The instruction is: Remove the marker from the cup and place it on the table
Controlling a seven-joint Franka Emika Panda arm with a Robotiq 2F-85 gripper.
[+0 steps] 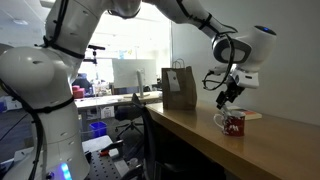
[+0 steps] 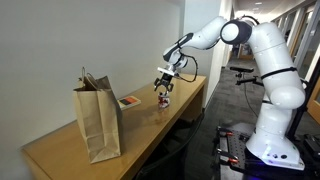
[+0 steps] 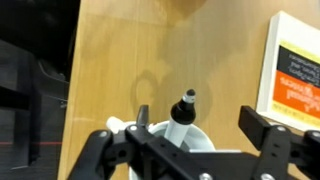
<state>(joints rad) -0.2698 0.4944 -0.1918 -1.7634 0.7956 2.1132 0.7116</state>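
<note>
the claw [image 1: 230, 98] is hanging just above the cup [image 1: 232, 123] in both exterior views, pointing down at it at a slant. in the wrist view its two fingers [image 3: 262, 130] are standing wide apart, one on each side of the cup's white rim, and they are gripping nothing.

the marker [image 3: 183, 112] is sitting inside the cup and poking up past the rim, with its dark tip uppermost and a paler section below it. it is standing in the gap between the fingers and is touching neither of them. in the exterior views it is too thin to make out against the claw.

the cup, red and white, is resting upright on the table [image 1: 195, 135], near the front edge. a flat white and orange booklet [image 3: 295, 65] is lying on the wood just beside the cup, apart from it. in an exterior view the booklet is lying between the cup and a tall brown paper bag [image 2: 98, 122]. the bag is standing upright on the same table, well apart from the cup, with its handles sticking up. the arm is reaching over the table from the robot's base, which is standing off the table's front edge.
</note>
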